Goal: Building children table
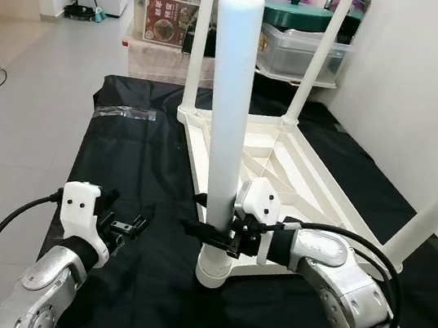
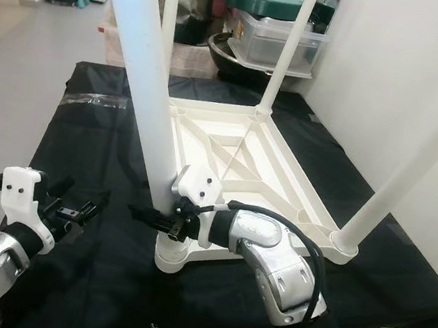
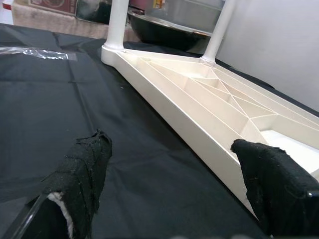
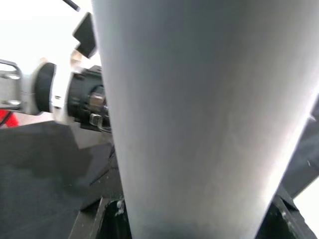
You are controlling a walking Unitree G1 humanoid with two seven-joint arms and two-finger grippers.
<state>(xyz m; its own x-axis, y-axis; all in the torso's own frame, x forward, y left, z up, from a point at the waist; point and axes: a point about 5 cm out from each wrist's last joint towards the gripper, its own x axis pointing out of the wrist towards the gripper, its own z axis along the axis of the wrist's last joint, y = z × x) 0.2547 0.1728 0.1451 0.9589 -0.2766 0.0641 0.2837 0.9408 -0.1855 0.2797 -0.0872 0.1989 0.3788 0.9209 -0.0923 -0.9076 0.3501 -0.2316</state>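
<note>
The right gripper (image 1: 210, 235) pinches the tall white plastic tube leg (image 1: 230, 116) low down, standing in the near corner socket of the upturned cream plastic tabletop (image 1: 300, 176) on black cloth (image 1: 129, 159). The left gripper (image 1: 129, 225) hovers spread and empty beside it. Gripped so low, the leg may tilt and jam in the socket, or lever the tabletop off the cloth.

Pale grey tiled floor (image 1: 30, 103) under even daylight; a white wall (image 1: 428, 88) runs along the right; stacked plastic storage boxes (image 1: 163, 11) crowd the back; black cloth (image 1: 144, 169) spread over a table.
</note>
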